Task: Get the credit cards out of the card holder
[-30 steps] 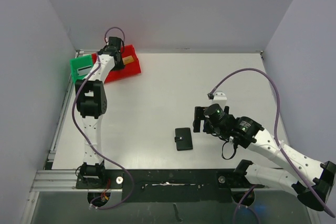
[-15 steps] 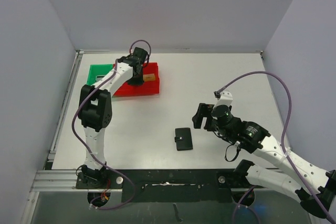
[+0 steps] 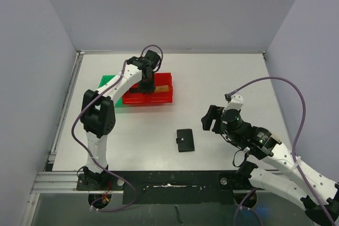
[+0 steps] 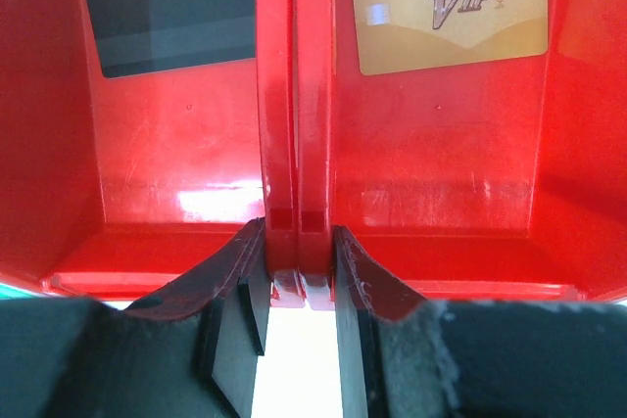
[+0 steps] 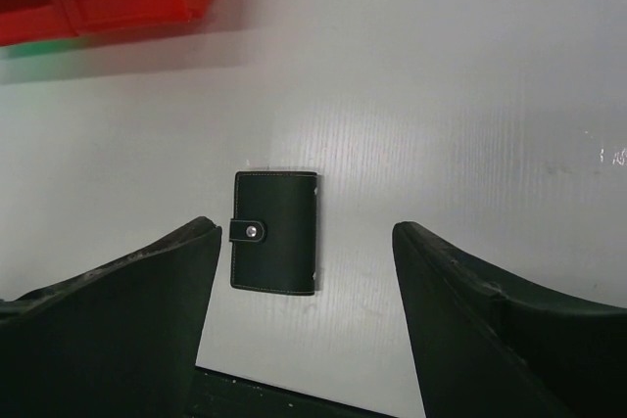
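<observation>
White table, matt, walled in by pale panels on three sides.

Left arm reaches out to the far left part of the table. Right arm is bent low over the near right.

Red plastic bin, rectangular, two compartments split by a double centre wall. It overlaps a green plastic bin showing at its left end. Cannot tell whether the red one rests on the surface or hangs clear of it.

Left gripper: jaws clamped on the red plastic bin's centre wall at the near rim, one finger on each side of it.

Right gripper: jaws wide apart, nothing between them, hanging above the table. Its wrist view looks obliquely down past both fingers.

Black folding card holder, stitched edge, small closure tab fastened with a silver stud. It lies flat and closed on the table, near the front edge between the two arm bases, just left of the right gripper and well apart from the bins.

Tan-gold card, printed "VIP" with a number line, flat on the floor of the right compartment in the wrist view.

Black card, flat in the left compartment, slightly skewed.
</observation>
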Tool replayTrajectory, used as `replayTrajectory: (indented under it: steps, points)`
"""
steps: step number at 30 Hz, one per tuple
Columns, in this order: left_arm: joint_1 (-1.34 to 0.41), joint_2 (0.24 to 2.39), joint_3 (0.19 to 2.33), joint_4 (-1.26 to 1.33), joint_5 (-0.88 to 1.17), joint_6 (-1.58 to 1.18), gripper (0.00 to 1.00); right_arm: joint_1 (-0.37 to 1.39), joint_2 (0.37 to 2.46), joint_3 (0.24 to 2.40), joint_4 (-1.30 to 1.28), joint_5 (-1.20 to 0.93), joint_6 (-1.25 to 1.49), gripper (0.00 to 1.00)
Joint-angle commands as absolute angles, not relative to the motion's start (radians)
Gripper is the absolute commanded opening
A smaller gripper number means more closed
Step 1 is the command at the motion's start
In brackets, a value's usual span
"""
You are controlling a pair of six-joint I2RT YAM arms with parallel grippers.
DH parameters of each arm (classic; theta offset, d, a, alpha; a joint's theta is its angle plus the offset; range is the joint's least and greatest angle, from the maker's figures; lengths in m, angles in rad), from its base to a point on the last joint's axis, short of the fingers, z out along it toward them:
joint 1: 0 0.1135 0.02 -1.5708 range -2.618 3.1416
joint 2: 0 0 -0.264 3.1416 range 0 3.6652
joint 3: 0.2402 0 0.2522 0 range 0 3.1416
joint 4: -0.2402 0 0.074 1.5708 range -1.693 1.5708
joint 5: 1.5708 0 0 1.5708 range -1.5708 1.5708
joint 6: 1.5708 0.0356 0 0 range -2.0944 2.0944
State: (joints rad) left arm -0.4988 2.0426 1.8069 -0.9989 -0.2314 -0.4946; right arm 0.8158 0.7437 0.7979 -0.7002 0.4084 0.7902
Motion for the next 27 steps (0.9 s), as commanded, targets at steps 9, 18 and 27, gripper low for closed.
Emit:
replayTrajectory:
  steps: [9, 18, 27]
  points:
    - [-0.673, 2.08, 1.925, -0.994, -0.172, -0.643, 0.0, 0.742, 0.696, 0.749, -0.68, 0.495, 0.776, 0.68]
    - [-0.765, 2.09, 1.846, -0.885, -0.205, -0.765, 0.0, 0.714, 0.641, 0.709, -0.691, 0.549, 0.798, 0.66]
    - [-0.824, 2.062, 1.706, -0.654, -0.176, -0.898, 0.0, 0.71, 0.6, 0.66, -0.657, 0.59, 0.792, 0.64]
